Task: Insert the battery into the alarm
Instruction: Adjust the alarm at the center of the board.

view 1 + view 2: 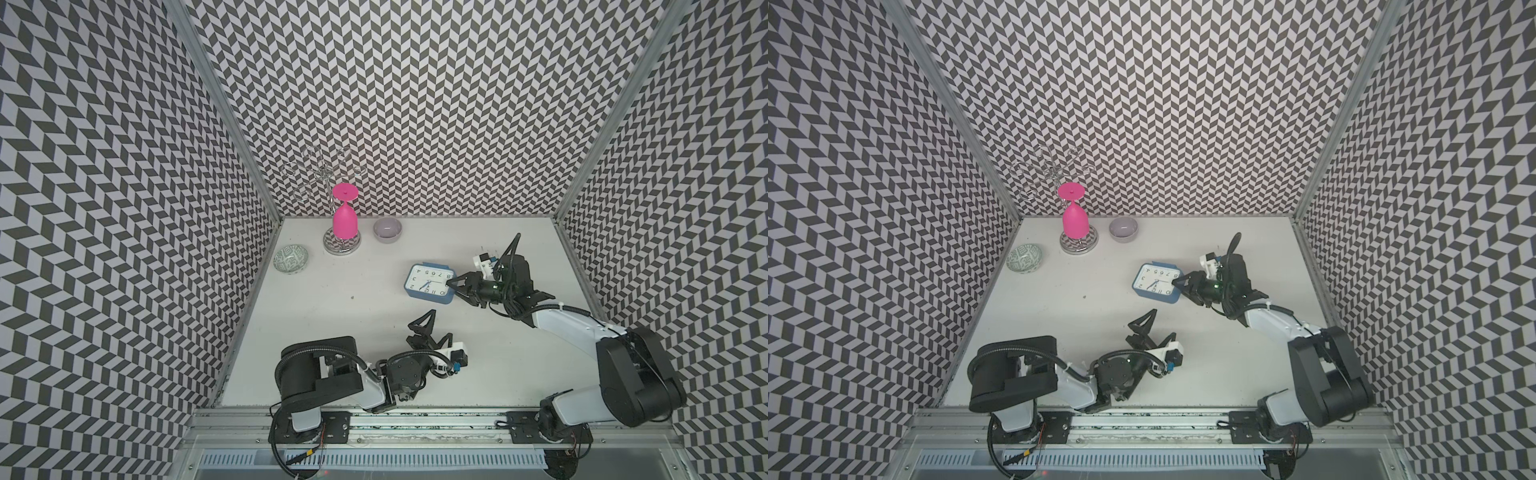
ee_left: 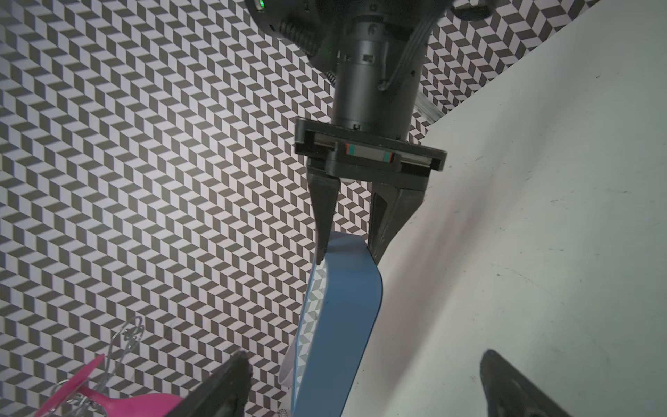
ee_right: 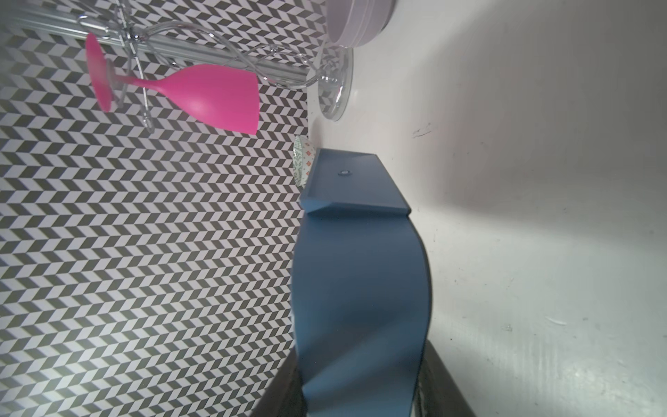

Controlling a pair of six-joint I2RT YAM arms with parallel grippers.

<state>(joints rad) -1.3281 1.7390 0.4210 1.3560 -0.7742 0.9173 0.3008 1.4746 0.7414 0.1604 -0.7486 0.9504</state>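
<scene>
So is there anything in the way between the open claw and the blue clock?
No, nothing visible. Only bare table lies between the open left gripper and the alarm. The right gripper grips the alarm at another edge, off that path. The battery is not in view.

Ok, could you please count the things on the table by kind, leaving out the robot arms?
Bowls: 2, the grey bowl and the green-patterned bowl
Alarm clock: 1
Pink wine glass: 1, hanging upside down on the rack
Wire glass rack: 1
Total: 5
</scene>
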